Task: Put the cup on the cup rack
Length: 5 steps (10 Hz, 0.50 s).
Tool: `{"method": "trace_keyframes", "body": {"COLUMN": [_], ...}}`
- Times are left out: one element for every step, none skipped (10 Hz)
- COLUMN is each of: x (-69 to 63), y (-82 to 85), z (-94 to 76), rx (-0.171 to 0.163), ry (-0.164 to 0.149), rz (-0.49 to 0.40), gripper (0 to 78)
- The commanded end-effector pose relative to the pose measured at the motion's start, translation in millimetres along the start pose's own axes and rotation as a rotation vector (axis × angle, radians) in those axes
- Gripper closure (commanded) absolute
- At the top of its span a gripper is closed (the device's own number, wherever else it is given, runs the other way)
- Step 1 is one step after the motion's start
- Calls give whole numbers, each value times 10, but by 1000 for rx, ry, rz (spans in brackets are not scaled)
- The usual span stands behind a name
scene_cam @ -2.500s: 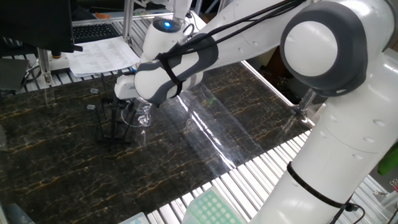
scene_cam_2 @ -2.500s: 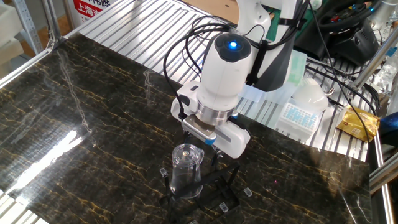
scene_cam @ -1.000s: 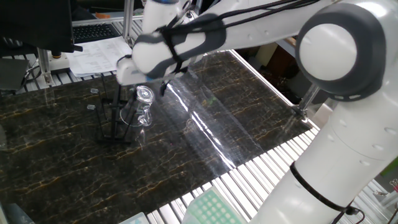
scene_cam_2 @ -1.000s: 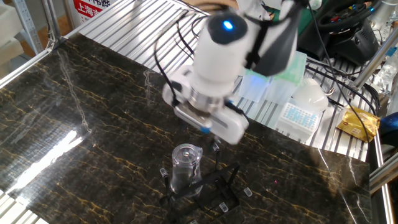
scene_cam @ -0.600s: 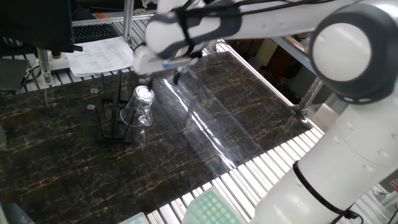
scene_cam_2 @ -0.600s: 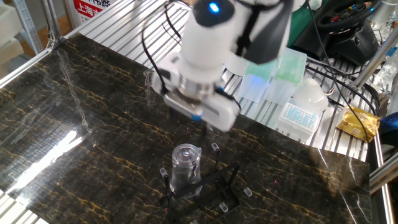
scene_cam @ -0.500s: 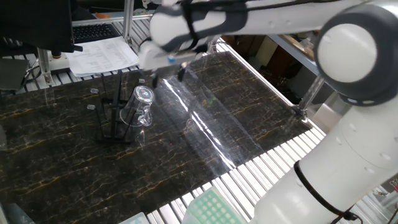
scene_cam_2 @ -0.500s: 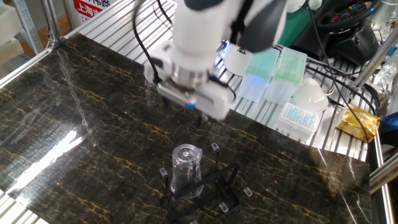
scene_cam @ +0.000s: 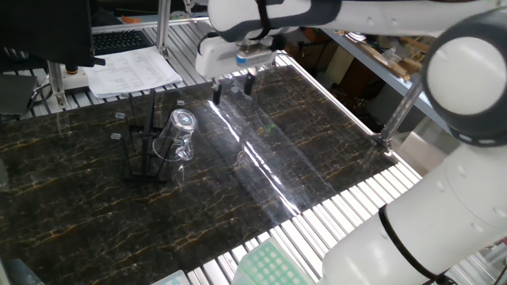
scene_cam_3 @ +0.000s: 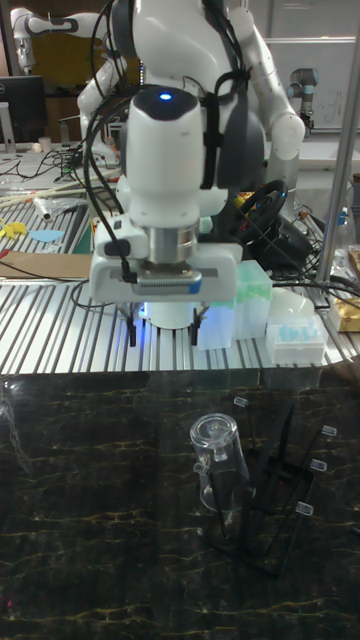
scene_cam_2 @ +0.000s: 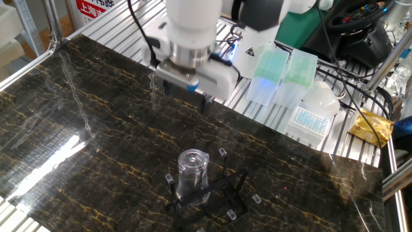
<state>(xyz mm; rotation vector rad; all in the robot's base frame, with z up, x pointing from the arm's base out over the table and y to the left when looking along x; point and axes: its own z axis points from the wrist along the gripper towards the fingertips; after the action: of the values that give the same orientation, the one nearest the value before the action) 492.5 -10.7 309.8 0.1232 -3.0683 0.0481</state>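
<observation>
The cup (scene_cam: 176, 136) is a clear glass resting tilted on the cup rack (scene_cam: 141, 154), a black wire stand with pale-tipped prongs on the dark marble tabletop. In the other fixed view the cup (scene_cam_2: 191, 174) leans against the rack (scene_cam_2: 222, 193) with one round end facing up. The tall fixed view has the cup (scene_cam_3: 222, 470) on the rack's (scene_cam_3: 285, 480) left side. My gripper (scene_cam: 232, 86) hangs open and empty, well above and apart from the cup. It also shows in the other fixed view, gripper (scene_cam_2: 187, 95), and in the tall view, gripper (scene_cam_3: 162, 335).
Green pipette-tip boxes (scene_cam_2: 273, 74) and a white box (scene_cam_2: 309, 113) stand on the slatted metal surface behind the marble top. A yellow packet (scene_cam_2: 370, 125) lies at the right. Papers (scene_cam: 131, 71) and a dark monitor (scene_cam: 43, 28) sit beyond the rack.
The gripper has risen and drawn back away from the rack. The cup stays tilted on the rack and has not moved.
</observation>
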Motion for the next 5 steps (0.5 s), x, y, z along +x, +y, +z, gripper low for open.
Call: {"method": "trace_keyframes", "body": {"x": [235, 267, 302, 312, 353], "y": [125, 187, 230, 234, 201], "z": [46, 4, -38, -52, -118], "rx": [-47, -42, -34, -32, -29], "ry": [-8, -8, -5, -5, -5], "rz": [19, 34, 45, 47, 48], "gripper": [1, 1, 1, 1, 1]}}
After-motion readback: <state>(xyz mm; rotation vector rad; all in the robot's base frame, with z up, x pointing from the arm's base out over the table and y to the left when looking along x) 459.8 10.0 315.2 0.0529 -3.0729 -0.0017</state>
